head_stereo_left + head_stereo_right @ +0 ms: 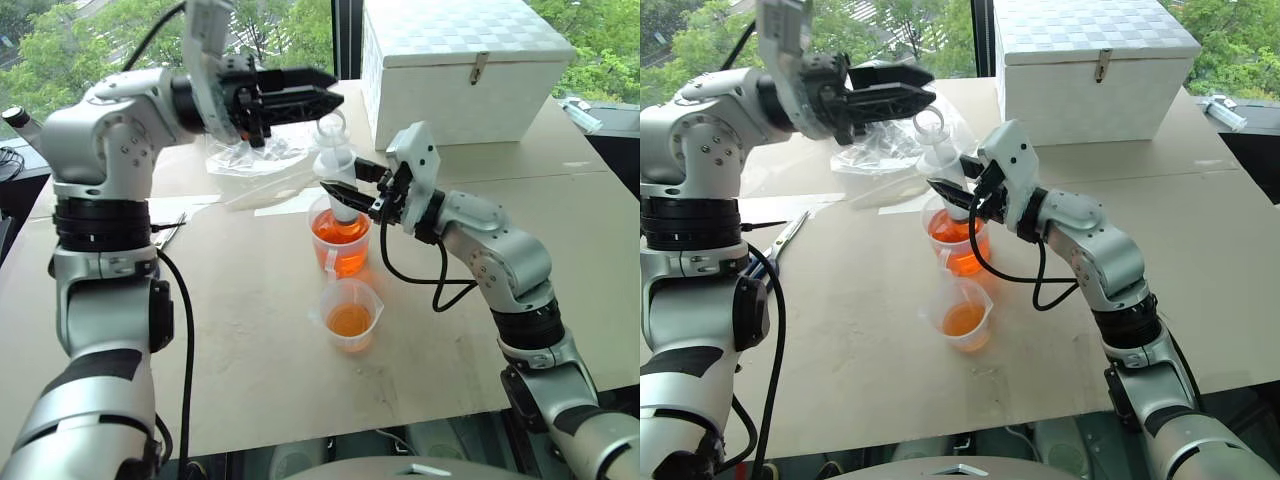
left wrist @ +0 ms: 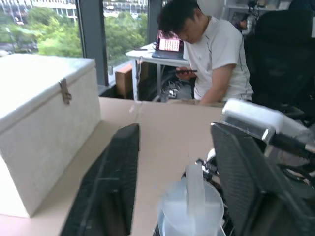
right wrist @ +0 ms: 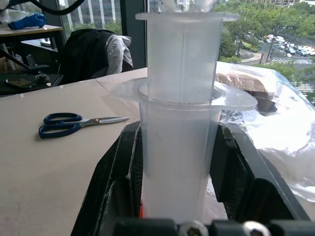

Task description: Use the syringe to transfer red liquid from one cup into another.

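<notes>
A: Where's the syringe?

B: Upright in the taller beaker, tip down in the red liquid. The beaker sits mid-bench, toward the far edge. The smaller cup stands just beside it on the near side and has red liquid in it too.

A: Who's holding it?

B: The right gripper is clamped on the barrel just under the flange. The right wrist view shows both pads pressed against the clear wall. The jaws are as wide as the barrel, no slack.

A: And the left?

B: The left gripper is level above the plunger ring, fingers partly apart. In the left wrist view the ring sits between them and I can't see contact. I'd say it holds nothing.

A: Handling notes?

B: I'd guess it's light, rigid plastic with a smooth, likely slick barrel. Under the flange is the right spot to grip, since the flange stops it sliding down through the pads. Work the plunger by its ring only. A hard squeeze on the barrel could bind the plunger.

A: Risks?

B: Both cups look light and tippy. A sideways load from the syringe tip could push the beaker over. The plastic bag and scissors toward the left edge look out of the way.
</notes>
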You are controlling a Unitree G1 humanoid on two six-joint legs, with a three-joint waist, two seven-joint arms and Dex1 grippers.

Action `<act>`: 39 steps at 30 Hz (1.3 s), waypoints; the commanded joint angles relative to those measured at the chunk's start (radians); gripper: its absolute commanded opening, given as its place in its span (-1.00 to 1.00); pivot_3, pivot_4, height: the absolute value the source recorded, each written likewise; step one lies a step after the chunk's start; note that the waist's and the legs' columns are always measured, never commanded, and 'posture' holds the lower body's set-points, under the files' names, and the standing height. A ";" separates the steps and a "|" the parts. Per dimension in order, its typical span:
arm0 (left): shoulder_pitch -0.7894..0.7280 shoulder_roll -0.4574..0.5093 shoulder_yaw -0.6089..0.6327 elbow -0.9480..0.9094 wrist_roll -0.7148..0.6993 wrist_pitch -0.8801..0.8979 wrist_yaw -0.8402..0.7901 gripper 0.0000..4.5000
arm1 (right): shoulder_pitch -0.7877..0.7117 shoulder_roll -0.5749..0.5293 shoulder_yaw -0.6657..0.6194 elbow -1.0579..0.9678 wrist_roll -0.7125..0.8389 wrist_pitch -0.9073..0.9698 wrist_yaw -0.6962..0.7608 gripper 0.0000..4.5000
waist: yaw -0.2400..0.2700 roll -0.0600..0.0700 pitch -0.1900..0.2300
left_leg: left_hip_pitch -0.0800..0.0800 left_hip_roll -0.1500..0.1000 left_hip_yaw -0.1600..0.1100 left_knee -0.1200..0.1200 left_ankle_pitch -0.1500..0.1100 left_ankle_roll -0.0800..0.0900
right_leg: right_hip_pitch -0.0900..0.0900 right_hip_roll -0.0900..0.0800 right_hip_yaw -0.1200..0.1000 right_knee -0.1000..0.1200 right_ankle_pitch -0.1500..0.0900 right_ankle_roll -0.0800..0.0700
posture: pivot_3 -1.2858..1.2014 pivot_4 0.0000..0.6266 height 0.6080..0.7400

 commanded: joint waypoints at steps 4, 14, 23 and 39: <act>-0.026 0.053 0.067 -0.058 -0.065 0.033 -0.040 0.03 | -0.020 0.007 -0.032 -0.035 0.022 -0.004 0.002 -0.36 | 0.000 0.000 0.000 | 0.000 0.000 0.000 0.000 0.000 0.000 | 0.000 0.000 0.000 0.000 0.000 0.000 | 0.03 -0.52 1.00; -0.007 0.090 0.110 -0.043 -0.067 0.035 -0.004 0.03 | -0.106 0.046 -0.181 -0.071 0.162 0.110 -0.087 -0.36 | 0.000 0.000 0.000 | 0.000 0.000 0.000 0.001 0.000 0.000 | 0.000 0.000 0.000 0.000 0.000 0.000 | 0.03 -0.52 1.00; 0.097 0.128 0.102 -0.066 -0.020 -0.028 0.005 0.03 | -0.142 0.052 -0.275 -0.099 0.295 0.215 -0.171 -0.36 | 0.000 0.000 0.000 | 0.000 0.000 0.000 0.001 0.000 0.000 | 0.000 0.000 0.000 0.002 0.000 0.000 | 0.03 -0.52 1.00; 0.120 0.121 0.110 -0.090 -0.033 -0.037 0.013 0.03 | -0.143 0.027 -0.253 -0.088 0.310 0.202 -0.180 -0.36 | 0.001 0.000 0.000 | 0.000 0.000 0.000 0.001 0.000 0.000 | 0.000 0.000 0.000 0.002 0.000 0.000 | 0.03 -0.52 1.00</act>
